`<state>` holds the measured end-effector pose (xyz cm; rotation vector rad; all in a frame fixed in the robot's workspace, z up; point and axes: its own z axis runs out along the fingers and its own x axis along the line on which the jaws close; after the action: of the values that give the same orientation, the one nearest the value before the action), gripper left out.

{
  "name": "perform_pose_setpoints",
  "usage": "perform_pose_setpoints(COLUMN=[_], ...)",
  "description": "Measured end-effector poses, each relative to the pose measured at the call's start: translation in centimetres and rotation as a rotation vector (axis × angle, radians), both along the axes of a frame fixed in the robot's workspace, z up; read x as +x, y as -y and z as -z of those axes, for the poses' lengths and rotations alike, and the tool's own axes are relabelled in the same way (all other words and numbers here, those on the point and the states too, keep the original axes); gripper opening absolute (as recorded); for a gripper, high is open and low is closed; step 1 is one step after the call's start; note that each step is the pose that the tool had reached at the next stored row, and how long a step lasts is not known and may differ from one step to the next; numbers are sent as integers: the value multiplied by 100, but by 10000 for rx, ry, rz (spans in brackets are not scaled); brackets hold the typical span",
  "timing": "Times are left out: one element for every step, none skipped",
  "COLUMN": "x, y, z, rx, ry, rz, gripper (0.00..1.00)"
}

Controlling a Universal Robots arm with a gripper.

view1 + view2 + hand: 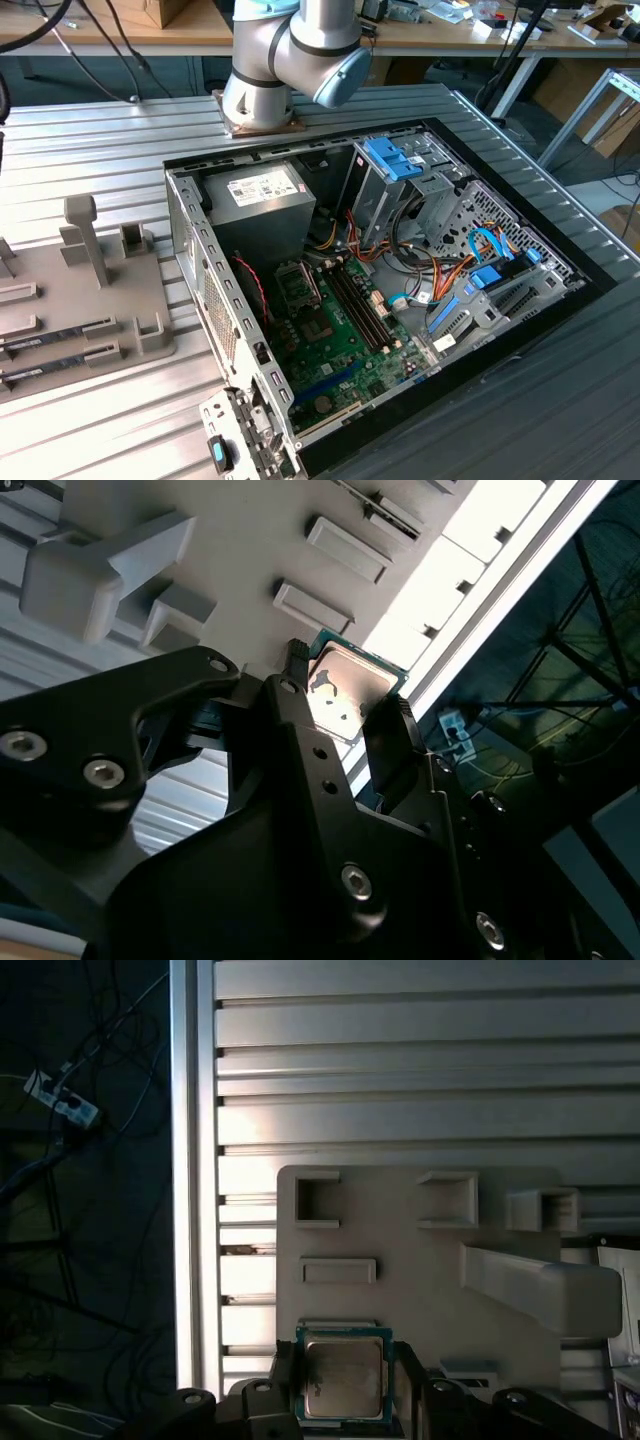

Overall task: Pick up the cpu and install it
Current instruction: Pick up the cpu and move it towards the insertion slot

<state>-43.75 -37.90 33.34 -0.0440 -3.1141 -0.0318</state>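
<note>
Below the hand [345,1362] lies a grey tray [420,1290] with raised slots and a tall post [540,1285]. It sits on a ribbed metal tabletop [400,1060] whose edge runs close beside the hand, and past that edge a power strip [62,1100] lies lower down among loose cables. An open computer case [190,230] sits on the tabletop to the exterior view's right of the tray, holding a grey power supply [262,195], a green circuit board [340,330] and a blue bracket [393,158].
</note>
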Motion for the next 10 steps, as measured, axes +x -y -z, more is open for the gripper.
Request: perform_pose_setpoints(x=[0,0,0,0,0,0,0,0,0,0], y=[0,0,0,0,0,0,0,0,0,0], z=[-8,-20,-30,-45,-55,-65,-81,-97,-116,-132], rx=[1,3,4,6,8,9,12,14,17,20], ry=[0,0,0,0,0,0,1,1,0,1], rz=[0,0,0,0,0,0,0,0,0,0], gripper=[47,47,47,47,47,47,47,47,47,47])
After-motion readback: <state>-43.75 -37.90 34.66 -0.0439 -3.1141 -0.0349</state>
